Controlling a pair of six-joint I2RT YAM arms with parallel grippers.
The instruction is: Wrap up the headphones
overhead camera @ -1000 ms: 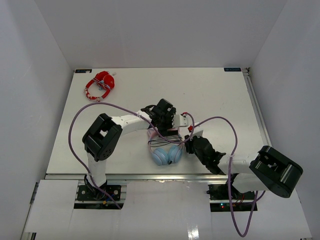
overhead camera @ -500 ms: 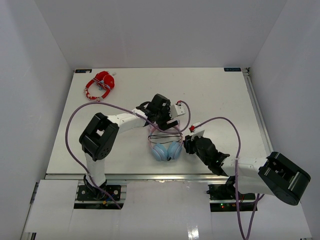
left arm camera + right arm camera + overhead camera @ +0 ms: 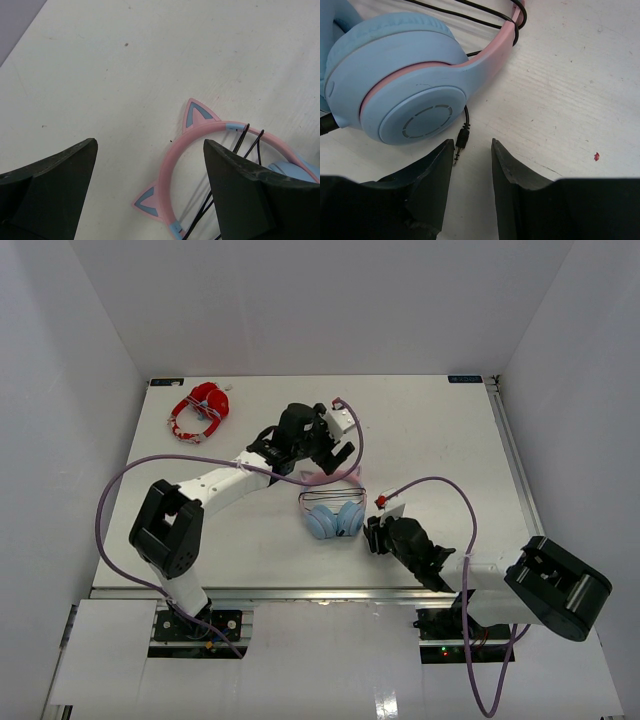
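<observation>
Now that the left gripper (image 3: 150, 160) has drawn away wide open and empty, the headphones (image 3: 333, 515) lie on the table (image 3: 430, 430), cable (image 3: 252, 142) apparently crossing the headband 2 times. The right gripper (image 3: 472, 150), narrowly parted and empty, hovers at the loose plug (image 3: 461, 139), so wrapping looks nearly done.

You have two sets of headphones and two grippers.
One set is the pink-and-blue headphones (image 3: 322, 524), one the red-and-white headphones (image 3: 200, 411); left gripper (image 3: 336, 453), right gripper (image 3: 372, 534).
</observation>
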